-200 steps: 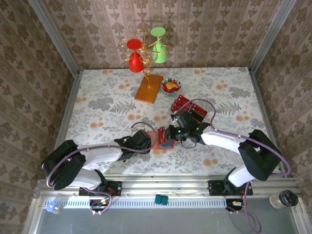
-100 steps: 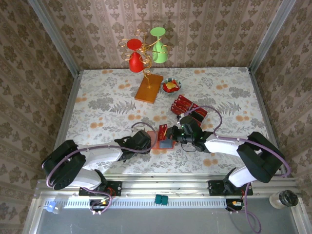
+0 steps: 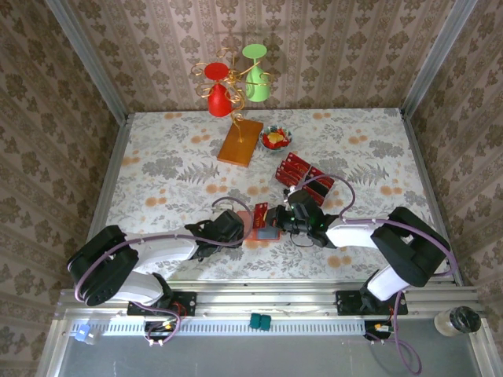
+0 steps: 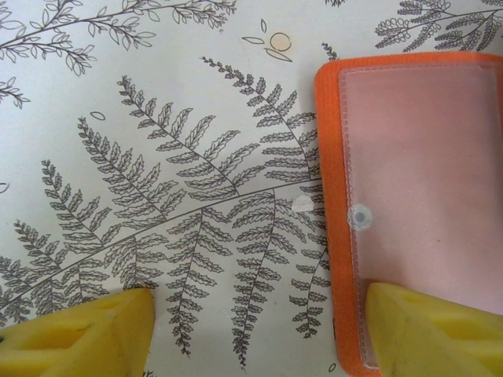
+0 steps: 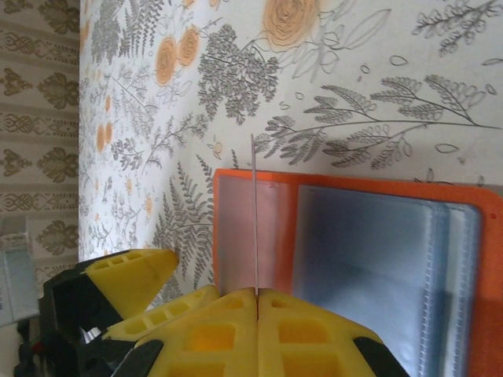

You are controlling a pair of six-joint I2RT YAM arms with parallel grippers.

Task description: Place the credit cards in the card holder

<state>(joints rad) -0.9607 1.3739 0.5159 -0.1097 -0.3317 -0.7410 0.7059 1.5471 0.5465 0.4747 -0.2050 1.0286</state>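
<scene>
The card holder (image 3: 266, 229) lies open on the table near its front edge, orange with a clear pocket (image 4: 424, 173) and a greyish-blue panel (image 5: 377, 259). My left gripper (image 3: 240, 226) is open; in the left wrist view (image 4: 259, 334) one yellow finger (image 4: 432, 330) rests on the holder's left edge and the other on the tablecloth. My right gripper (image 5: 258, 292) is shut on a red credit card (image 3: 260, 213), seen edge-on (image 5: 255, 212) standing over the holder's clear pocket. More credit cards (image 3: 303, 176), red and dark, stand in rows in a rack behind the right gripper.
A flat orange-brown board (image 3: 240, 141) and a small bowl (image 3: 275, 139) sit at the back, with a wire stand (image 3: 236, 82) holding a red and a green cup behind them. A lidded cup (image 3: 458, 320) stands off the table at front right.
My right arm has moved only slightly, bringing its card a little lower over the holder. The left gripper has stayed in place on the holder.
</scene>
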